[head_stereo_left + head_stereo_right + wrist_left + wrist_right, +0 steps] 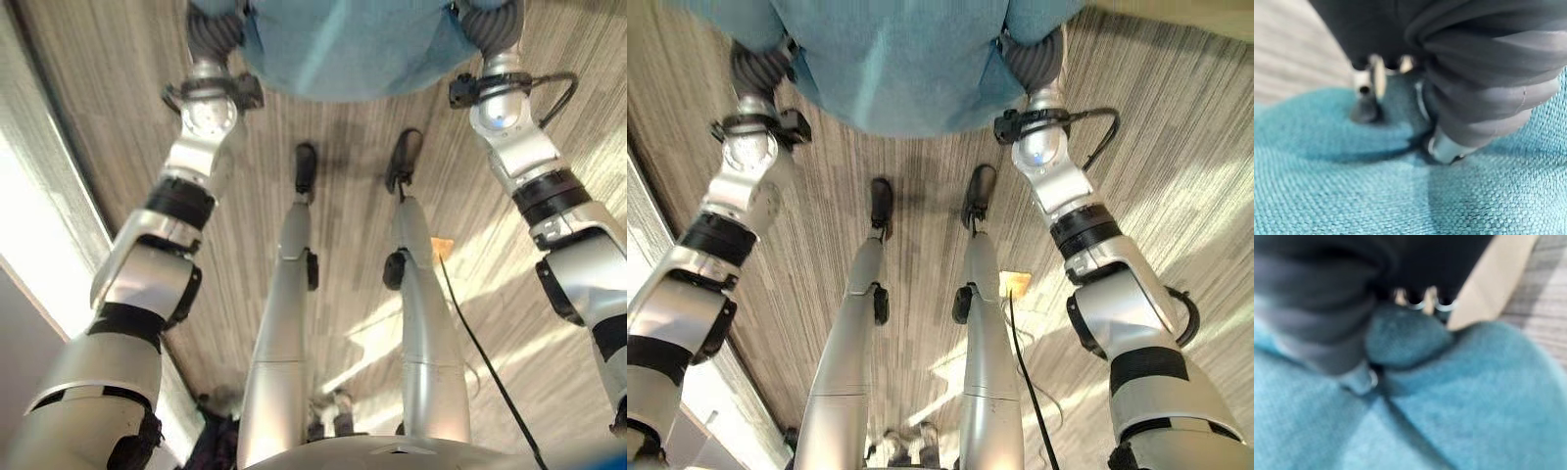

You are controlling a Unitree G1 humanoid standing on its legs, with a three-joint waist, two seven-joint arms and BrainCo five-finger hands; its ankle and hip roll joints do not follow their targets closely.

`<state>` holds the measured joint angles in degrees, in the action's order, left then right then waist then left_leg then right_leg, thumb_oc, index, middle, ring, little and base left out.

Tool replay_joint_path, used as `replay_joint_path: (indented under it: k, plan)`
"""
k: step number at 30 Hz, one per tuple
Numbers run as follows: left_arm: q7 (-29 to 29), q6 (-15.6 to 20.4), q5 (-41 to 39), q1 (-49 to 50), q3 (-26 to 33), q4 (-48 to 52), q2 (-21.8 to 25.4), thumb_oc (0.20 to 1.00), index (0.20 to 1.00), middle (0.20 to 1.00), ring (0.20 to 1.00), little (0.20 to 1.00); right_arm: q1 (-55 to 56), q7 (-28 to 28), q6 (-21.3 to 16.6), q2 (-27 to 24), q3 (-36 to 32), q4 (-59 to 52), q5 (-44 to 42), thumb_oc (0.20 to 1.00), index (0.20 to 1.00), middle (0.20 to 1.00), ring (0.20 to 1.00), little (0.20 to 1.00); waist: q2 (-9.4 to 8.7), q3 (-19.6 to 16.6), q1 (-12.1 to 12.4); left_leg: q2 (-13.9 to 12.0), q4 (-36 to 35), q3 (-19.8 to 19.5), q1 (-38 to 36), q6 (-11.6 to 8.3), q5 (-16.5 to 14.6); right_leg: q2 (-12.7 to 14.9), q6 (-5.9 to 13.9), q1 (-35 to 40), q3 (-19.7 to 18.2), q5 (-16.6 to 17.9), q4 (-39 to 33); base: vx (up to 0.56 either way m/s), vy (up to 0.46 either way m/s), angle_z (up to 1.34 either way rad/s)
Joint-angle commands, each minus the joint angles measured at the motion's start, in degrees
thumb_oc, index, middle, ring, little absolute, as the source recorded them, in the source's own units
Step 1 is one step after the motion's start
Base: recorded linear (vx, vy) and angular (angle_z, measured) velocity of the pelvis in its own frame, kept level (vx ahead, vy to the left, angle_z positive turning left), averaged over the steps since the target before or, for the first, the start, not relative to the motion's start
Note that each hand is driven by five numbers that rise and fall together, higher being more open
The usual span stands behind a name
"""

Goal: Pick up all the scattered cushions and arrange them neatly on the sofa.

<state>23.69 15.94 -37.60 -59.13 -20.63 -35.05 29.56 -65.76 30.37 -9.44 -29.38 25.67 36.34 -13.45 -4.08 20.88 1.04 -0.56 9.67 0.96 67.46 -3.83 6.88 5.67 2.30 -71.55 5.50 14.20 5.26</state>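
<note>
1. We see one teal cushion (343, 44) held up in front of the robot, above a grey striped carpet (118, 108), between the two arms.
2. Our left hand (1449, 142) meets the cushion's left side; in the left wrist view its thumb digs into the woven teal fabric and a fingertip (1364, 110) presses in just beside it — the cloth bunches between them, so we read this hand as pinching the cushion.
3. Our right hand (1359, 374) meets the right side; its thumb and fingers close around a fold of teal cloth — grasping it too.
4. A small orange-tan patch (442, 247) lies on the carpet.
</note>
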Motion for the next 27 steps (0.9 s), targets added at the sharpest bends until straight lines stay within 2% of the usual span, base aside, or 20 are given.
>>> replay_joint_path:
  k: [1,2,3,6,7,8,11,14,16,18,20,21,24,25,26,27]
  plan:
    - [-2.62,6.84,3.25,2.25,0.15,7.95,-7.09,0.2,0.2,0.2,0.2,0.2,-0.27,-1.93,-4.63,8.02,1.82,-7.4,5.29,0.2,0.2,0.2,0.2,0.2,2.52,-5.81,-1.9,0.48,-2.89,-6.48,-11.72,-1.56,-5.69,1.52,8.01,10.16,4.99,-8.97,3.66,-0.07,0.051,0.08]
    - [-2.47,7.04,3.61,3.47,0.65,9.03,-8.05,0.2,0.2,0.2,0.2,0.2,1.14,-2.17,-4.75,8.68,1.27,-8.85,5.74,0.2,0.2,0.2,0.2,0.2,2.43,-5.81,-1.82,0.67,-2.76,-6.59,-13.04,-1.55,-5.96,1.69,7.98,11.64,5.08,-8.98,3.5,-0.12,0.036,0.05]
    - [-2.5,7.13,4.56,6.44,1.16,11.61,-10.21,0.2,0.2,0.2,0.2,0.2,4.42,-2.85,-4.84,9.82,-0.07,-11.67,6.68,0.2,0.2,0.2,0.2,0.2,2.16,-5.29,-2.05,1.5,-2.61,-6.23,-15.93,-1.4,-5.26,2.78,7.55,15.3,5.88,-7.43,2.28,-0.1,0.027,0.03]
    - [-3.05,7.32,5.73,9.68,1.51,14.22,-12.25,0.2,0.2,0.2,0.2,0.2,8.4,-3.84,-4.99,11.16,-0.8,-15.12,8.07,0.2,0.2,0.2,0.2,0.2,2.01,-5.17,-1.73,2.04,-2.47,-6.22,-20.69,-1.34,-6.25,3.38,7.62,21.21,6.73,-7.35,1.15,-0.01,0.035,0.06]
    - [-4.69,7.17,7.44,15.42,1.39,17.74,-13.44,0.2,0.2,0.2,0.2,0.2,14.6,-6.34,-5.64,12.65,-0.97,-18.49,8.02,0.2,0.2,0.2,0.2,0.2,1.61,-4.97,-1.1,2.6,-2.93,-5.95,-27.98,-0.81,-7.58,3.67,7.99,29.56,7.7,-6.75,-0.99,0.02,0.078,0.07]
    - [-5.61,7.02,7.4,17.54,1.54,18.47,-13.71,0.2,0.2,0.2,0.2,0.2,16.56,-7.34,-5.67,12.93,-1.18,-19.38,8.11,0.2,0.2,0.2,0.2,0.2,1.49,-5.04,-0.87,2.67,-3.57,-5.86,-30.66,-0.65,-7.87,3.42,8.26,31.95,8.08,-6.62,-1.45,0.04,0.1,0.04]
    - [-7.28,6.68,7.3,22.62,1.89,19.18,-13.82,0.2,0.2,0.2,0.2,0.2,21.89,-9.51,-5.93,13.83,-1.01,-20.47,7.57,0.2,0.2,0.2,0.2,0.2,1.24,-4.93,0.22,2.27,-4.94,-4.86,-37.19,-0.34,-8.27,2.94,8.55,38.27,9.18,-6.65,-2.42,0.03,0.049,-0.1]
    - [-8.8,6.59,5.47,27.43,3.09,18.67,-13.95,0.2,0.2,0.2,0.2,0.2,26.25,-11.23,-5.66,13.88,-1.17,-20.74,7.59,0.2,0.2,0.2,0.2,0.2,1.78,-5.88,0.82,1.12,-7.27,-4.66,-43.64,-0.27,-8.29,2.37,8.47,43.31,9.81,-7.81,-1.67,0.11,-0.022,-0.16]
    - [-9.9,6.26,4.35,30.09,2.69,18.44,-14.29,0.2,0.2,0.2,0.2,0.2,29.37,-11.81,-5.4,14.03,-1.39,-21.29,7.64,0.2,0.2,0.2,0.2,0.2,2.18,-6.1,0.94,0.54,-7.64,-4.57,-47.4,-0.58,-8.16,1.78,7.75,47.91,9.1,-9.96,-1.42,0.16,-0.099,-0.01]
    - [-10.77,5.88,5.59,32.4,2.79,17.23,-14.68,0.2,0.2,0.2,0.2,0.2,33.94,-12.0,-5.62,13.09,-2.97,-22.41,7.93,0.2,0.2,0.2,0.2,0.2,2.41,-7.26,0.68,-0.64,-7.05,-5.82,-50.45,-2.86,-7.12,1.64,6.4,53.69,10.12,-12.57,-2.17,0.19,-0.172,0.33]
    - [-11.25,5.94,5.1,34.46,2.7,17.27,-14.88,0.2,0.2,0.2,0.2,0.2,37.29,-12.87,-5.63,12.63,-3.42,-23.23,6.86,0.2,0.2,0.2,0.2,0.2,1.6,-8.21,1.06,-1.62,-3.61,-8.24,-50.84,-4.17,-5.14,1.52,5.72,59.26,11.41,-13.07,-4.02,0.19,-0.117,0.94]
    - [-11.25,5.94,5.1,34.44,2.7,17.27,-14.87,0.2,0.2,0.2,0.2,0.2,37.28,-12.88,-5.62,12.63,-3.44,-23.24,6.86,0.2,0.2,0.2,0.2,0.2,1.56,-8.32,0.95,-1.5,-3.68,-8.32,-50.64,-4.13,-4.93,1.62,5.75,59.13,11.5,-12.94,-4.1,0.17,-0.085,0.53]
    - [-11.65,5.14,5.09,36.89,3.0,17.53,-15.62,0.2,0.2,0.2,0.2,0.2,39.12,-13.93,-5.32,13.39,-3.54,-23.38,6.4,0.2,0.2,0.2,0.2,0.2,1.5,-10.43,1.41,1.32,-6.8,-8.32,-50.91,-2.22,-6.19,0.71,5.99,62.25,10.89,-12.64,-6.33,0.2,0.004,0.01]
    - [-12.12,4.4,5.8,38.05,3.16,17.38,-15.46,0.2,0.2,0.2,0.2,0.2,39.82,-14.54,-5.25,13.58,-3.53,-23.0,6.52,0.2,0.2,0.2,0.2,0.2,1.64,-11.57,2.26,3.56,-9.27,-6.36,-50.42,-1.56,-5.34,-0.18,6.15,64.44,9.84,-12.72,-7.72,0.32,0.122,-0.16]
    - [-12.62,4.14,6.36,39.07,3.56,17.63,-14.96,0.2,0.2,0.2,0.2,0.2,40.24,-14.51,-5.1,14.26,-3.98,-22.67,6.68,0.2,0.2,0.2,0.2,0.2,1.95,-11.71,4.18,5.83,-10.45,-5.3,-49.07,-1.03,-3.48,-1.28,6.33,66.85,8.43,-12.94,-8.77,0.24,0.113,-0.43]
    - [-12.62,4.13,6.36,39.09,3.55,17.64,-14.94,0.2,0.2,0.2,0.2,0.2,40.26,-14.51,-5.1,14.28,-3.99,-22.67,6.68,0.2,0.2,0.2,0.2,0.2,1.88,-11.63,4.29,5.84,-10.49,-5.18,-49.23,-1.01,-3.5,-1.24,6.35,66.97,8.31,-12.94,-8.82,0.22,0.116,-0.44]
